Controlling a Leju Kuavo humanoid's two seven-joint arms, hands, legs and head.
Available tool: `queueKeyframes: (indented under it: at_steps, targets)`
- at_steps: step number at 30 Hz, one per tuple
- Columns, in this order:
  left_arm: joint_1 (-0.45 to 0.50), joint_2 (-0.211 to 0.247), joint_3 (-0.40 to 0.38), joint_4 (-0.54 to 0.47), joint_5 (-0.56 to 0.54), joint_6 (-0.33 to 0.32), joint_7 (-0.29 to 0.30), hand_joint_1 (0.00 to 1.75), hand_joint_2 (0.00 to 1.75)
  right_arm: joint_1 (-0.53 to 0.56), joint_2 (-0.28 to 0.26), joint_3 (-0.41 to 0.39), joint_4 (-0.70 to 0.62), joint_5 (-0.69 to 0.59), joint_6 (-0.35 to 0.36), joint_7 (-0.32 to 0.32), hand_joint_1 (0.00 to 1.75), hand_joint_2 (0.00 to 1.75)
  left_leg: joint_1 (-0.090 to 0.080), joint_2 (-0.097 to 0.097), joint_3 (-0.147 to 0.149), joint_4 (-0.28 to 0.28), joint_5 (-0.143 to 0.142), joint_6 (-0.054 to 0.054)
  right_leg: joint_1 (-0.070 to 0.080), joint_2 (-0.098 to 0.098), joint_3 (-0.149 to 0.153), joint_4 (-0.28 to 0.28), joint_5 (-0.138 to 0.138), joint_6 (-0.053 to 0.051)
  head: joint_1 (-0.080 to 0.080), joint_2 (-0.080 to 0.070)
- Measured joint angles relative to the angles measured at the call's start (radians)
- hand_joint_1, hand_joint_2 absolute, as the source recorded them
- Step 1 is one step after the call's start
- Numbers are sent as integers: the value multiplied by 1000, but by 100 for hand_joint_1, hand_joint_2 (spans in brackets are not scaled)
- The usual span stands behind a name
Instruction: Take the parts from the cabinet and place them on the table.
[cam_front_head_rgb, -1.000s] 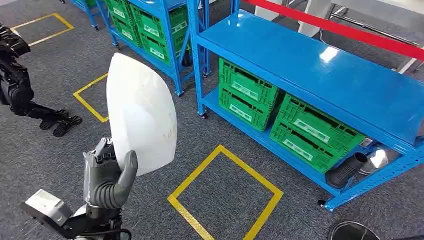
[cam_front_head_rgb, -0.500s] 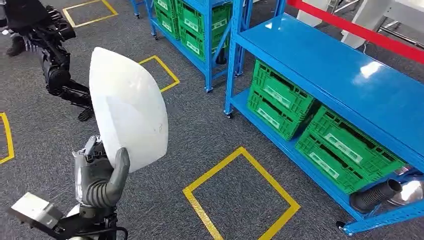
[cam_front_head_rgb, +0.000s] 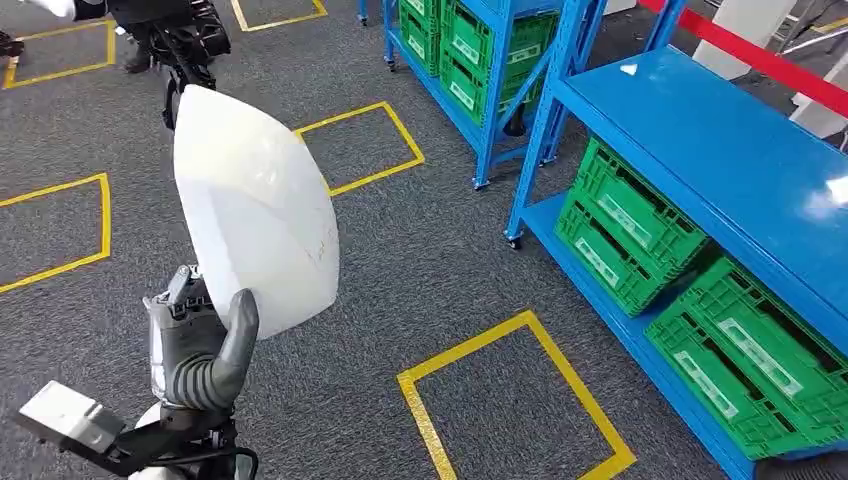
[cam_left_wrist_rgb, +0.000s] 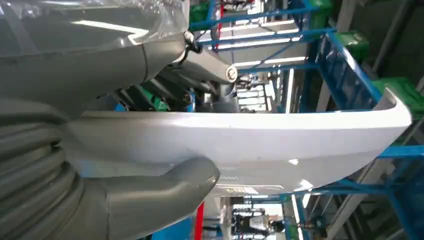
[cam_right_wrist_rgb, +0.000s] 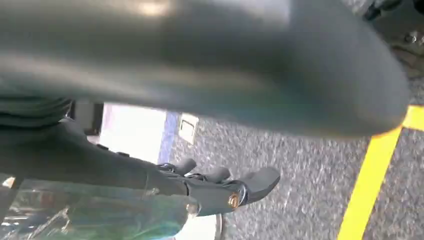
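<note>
White shell part (cam_front_head_rgb: 258, 205) stands upright in the left hand (cam_front_head_rgb: 200, 345), low on the left of the head view, its pointed top rising above the grey carpet (cam_front_head_rgb: 420, 270). The thick grey thumb presses on the part's front face near its lower edge while the darker fingers (cam_front_head_rgb: 180, 290) sit behind it, so the hand holds the part. The left wrist view adds what the head view hides: the part (cam_left_wrist_rgb: 250, 142) seen edge-on as a long curved white panel, the thumb wrapped under it and the fingers (cam_left_wrist_rgb: 200, 70) reaching along its other side, with clear plastic film over the wrist.

The right wrist view gives the right hand (cam_right_wrist_rgb: 225, 187) hanging over the carpet beside a yellow floor line (cam_right_wrist_rgb: 372, 175); its dark fingers (cam_right_wrist_rgb: 260, 180) lie loosely apart with nothing between them.

Further out in the head view, yellow taped squares (cam_front_head_rgb: 520, 400) mark the carpet. To the right stands a blue shelf rack (cam_front_head_rgb: 720, 160) with green crates (cam_front_head_rgb: 625, 225) on its lower level, and a second blue rack (cam_front_head_rgb: 480, 60) with more crates behind it. At the far top left, a dark machine (cam_front_head_rgb: 185, 40) stands on the floor.
</note>
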Motion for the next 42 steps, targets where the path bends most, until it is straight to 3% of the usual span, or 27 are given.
queueKeyframes:
  at_steps: [1, 2, 4, 6, 7, 9, 10, 11, 12, 15, 17, 18, 20, 22, 24, 25, 26, 28, 30, 31, 32, 33, 36, 38, 40, 41, 42]
  targets:
    - [-1, 0, 0, 0, -1, 0, 0, 175, 175, -3, -4, 0, -2, 0, 0, 0, 0, 0, -7, 65, -5, 17, -13, -5, 1, -13, 5, -3, -1, -6, -5, 0]
    - [-4, 0, 1, 0, -1, 0, 1, 175, 175, -2, -4, 0, -4, 2, 0, 0, 0, 0, -6, 102, -25, 63, -41, -9, 2, -27, 9, -3, -3, -12, -14, 0]
    - [-3, 0, 1, 0, -1, 0, 4, 175, 175, 2, -3, 0, -5, 3, 0, 1, 0, 0, -2, 128, -103, 224, -112, -15, 6, -61, 12, -3, -7, -17, -16, 0]
    - [-2, 0, 0, 0, -1, 1, 9, 175, 175, 7, -3, 0, -7, 3, 2, 3, 0, 0, 1, 129, -146, 304, -124, -17, 7, -94, 14, -3, -11, -16, -16, 0]
    - [-2, 1, 1, 0, -1, 1, 12, 175, 175, 6, -3, 0, -9, 3, 2, 3, 0, 0, 1, 129, -131, 272, -94, -16, 7, -107, 16, -3, -14, -14, -16, 0]
    - [-2, 1, 1, 0, -1, 2, 15, 175, 175, 4, -3, 0, -14, 3, 2, 3, 0, 0, 0, 149, -47, 110, -2, -9, 7, -129, 27, -3, -21, -9, -17, 0]
    - [-2, 1, 1, 0, -1, 2, 15, 175, 175, 3, -3, 0, -14, 3, 2, 3, 0, 0, -5, 194, -7, 29, 20, -3, 9, -138, 34, -4, -26, -5, -17, 0]
    - [-3, 1, 0, 0, -1, 2, 16, 175, 175, 3, -3, 0, -16, 3, 2, 3, 0, 0, -23, 235, 2, 17, 3, 1, 16, -147, 36, -6, -29, 1, -18, 0]
    - [-5, 0, 0, 0, -1, 1, 16, 175, 175, 3, -3, 0, -18, 3, 2, 3, 0, 0, -24, 227, 2, 5, 1, 15, 17, -156, 34, -8, -28, 7, -18, 0]
    - [-1, 0, 1, -1, -1, 2, 18, 175, 175, 2, -3, 0, -22, 3, 3, 6, 0, 0, -24, 190, -2, -5, 5, 32, 17, -192, 47, -17, -33, 23, -14, 0]
    - [-3, 0, 1, -4, -1, 2, 18, 175, 175, -3, -4, 0, -24, 3, 3, 6, 0, 0, -15, 172, 4, -11, 9, 44, 13, -100, 27, 32, -74, 26, -11, 0]
    - [-3, -1, 0, -4, -1, 1, 18, 175, 175, -1, -3, 0, -26, 4, 3, 6, 0, 0, -14, 162, 4, -10, 8, 48, 13, -74, -10, 107, -110, 24, -2, 0]
    - [-2, -1, 0, -4, 0, 0, 18, 175, 175, 6, -3, 0, -27, 4, 4, 6, 0, 0, -17, 133, 4, -9, 7, 51, 14, -61, -99, 270, -165, 24, 1, 0]
    - [-2, -1, 0, -3, 2, 0, 20, 175, 175, 12, -4, 0, -27, 7, 4, 6, 0, 0, -18, 103, 5, -6, 5, 52, 15, -60, -126, 286, -131, 21, 1, 0]
    - [-2, -1, 0, -4, 3, -1, 20, 175, 175, 9, -4, 0, -28, 8, 4, 6, 0, 0, -17, 71, 9, 1, 0, 48, 14, -43, -72, 131, -19, 17, 2, 0]
    - [-2, -1, 0, -4, 3, -1, 20, 175, 175, 8, -5, 0, -28, 8, 4, 6, 0, 0, -15, 58, 10, 7, -4, 45, 13, -15, -40, 45, 27, 14, 2, 0]
    - [-2, -1, 0, -4, 4, -1, 20, 175, 175, 9, -5, 0, -28, 8, 5, 6, 0, 0, -17, 49, 4, 12, -8, 39, 8, 37, -30, 30, 9, 14, -2, 0]
    - [-2, -1, -1, -5, 5, -1, 21, 175, 175, 9, -5, 0, -29, 9, 6, 6, 0, 0, -8, 26, -6, 14, -3, 29, 12, 27, -22, 10, 8, 15, -4, 0]
    - [0, -1, 0, -5, 5, -1, 21, 175, 175, 10, -5, 0, -30, 9, 6, 10, 0, 0, -5, -2, -8, 7, 1, 13, 14, 4, -18, 5, 10, 4, -3, 0]
    - [2, -1, 0, -5, 5, -1, 21, 175, 175, 7, -5, 0, -30, 9, 6, 11, 0, 0, -7, 24, -9, 14, -7, 10, 6, -11, -11, -5, 14, -3, -2, 0]
    - [1, -1, 0, -5, 5, 0, 21, 175, 175, 5, -7, 0, -30, 9, 5, 11, 0, 0, -11, 80, -18, 40, -26, 5, 7, -22, -3, -11, 14, -7, -10, 0]
    - [-1, 0, 0, -5, 8, 0, 21, 175, 175, 5, -7, 0, -30, 12, 6, 12, 0, 0, -9, 108, -45, 97, -58, -1, 9, -36, 2, -14, 12, -11, -13, 0]
    - [2, -1, -1, -4, 13, 2, 21, 175, 175, 10, -7, 0, -30, 12, 8, 14, 0, 0, 0, 127, -148, 298, -127, -12, 9, -83, 8, -13, 4, -11, -14, 0]
    - [3, 1, 0, -4, 15, 2, 21, 175, 175, 10, -7, 0, -31, 14, 8, 15, 0, 0, 3, 130, -122, 241, -72, -14, 9, -110, 15, -13, -2, -8, -15, 0]
    - [3, 1, 0, -5, 16, 2, 21, 175, 175, 8, -7, 0, -33, 15, 8, 15, 0, 0, 2, 163, -28, 62, 21, -10, 9, -133, 28, -13, -11, -1, -15, 0]
    - [3, 1, 0, -4, 16, 2, 21, 175, 175, 7, -8, 0, -34, 15, 8, 15, 0, 0, -8, 211, -2, 19, 5, -6, 10, -142, 34, -17, -15, 4, -14, 0]
    - [2, 0, 0, -5, 16, 2, 21, 175, 175, 6, -8, 0, -35, 15, 8, 15, 0, 0, -17, 211, 0, -1, 7, 9, 18, -152, 34, -13, -19, 12, -16, 0]
